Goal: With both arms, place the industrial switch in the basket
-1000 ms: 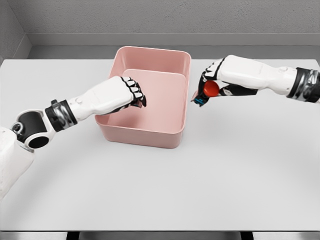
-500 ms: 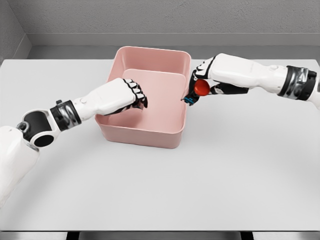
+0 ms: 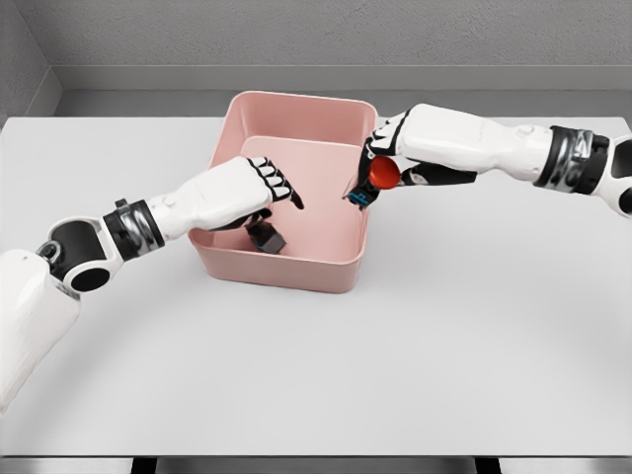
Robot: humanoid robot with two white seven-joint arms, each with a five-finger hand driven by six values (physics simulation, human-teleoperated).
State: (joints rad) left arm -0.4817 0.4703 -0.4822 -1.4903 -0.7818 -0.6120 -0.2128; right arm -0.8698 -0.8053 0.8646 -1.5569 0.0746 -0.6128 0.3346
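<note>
Left arm enters from lower left, reaching over the near-left wall of the pink basket [image 3: 281,265]. Left hand [image 3: 259,190] sits above the basket interior, fingers extended and loosely spread, gripping nothing. Just below it, on the basket floor near the front wall, a small dark block [image 3: 266,237] lies free of the fingers; its identity is too small to tell.

Basket stands on the white table [image 3: 415,346], toward the back centre, open side up.

Right arm enters from the right edge, forearm stretched leftward. Right hand [image 3: 395,158] is at the basket's right rim, fingers closed around the industrial switch [image 3: 375,178]. Switch shows a red round cap facing the camera and a dark body with a blue part at its lower end. It hangs below the palm, tilted, directly over the right wall of the basket, lower tip just inside the rim. Contact with the wall cannot be judged.
</note>
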